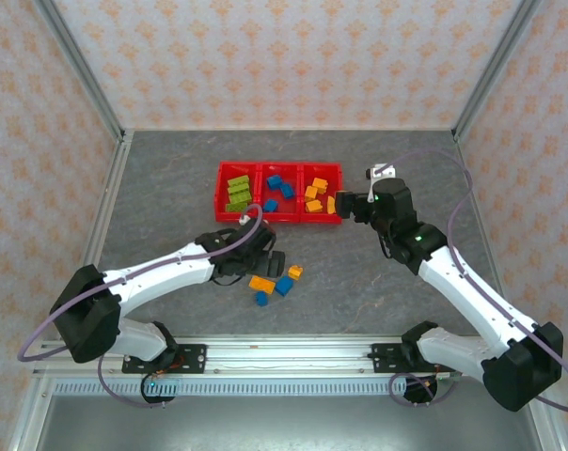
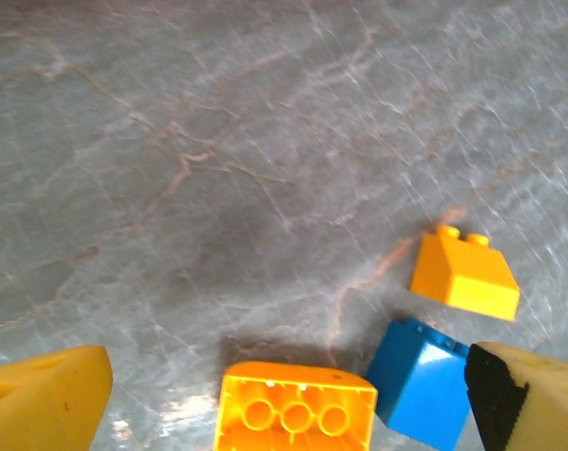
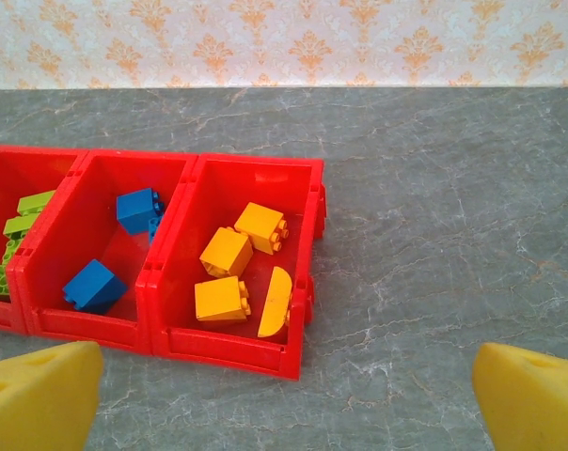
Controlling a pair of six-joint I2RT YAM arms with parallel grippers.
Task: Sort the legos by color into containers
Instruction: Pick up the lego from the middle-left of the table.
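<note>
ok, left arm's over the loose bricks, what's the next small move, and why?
Probably lower the left gripper and close on the upturned orange brick: its jaws stand open, the brick lies between the fingers, and a blue brick sits close beside it, so go straight down. Orange bricks already lie in the tray's right compartment.

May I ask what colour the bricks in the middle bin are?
The bricks are blue, clearest in the right wrist view.
</note>
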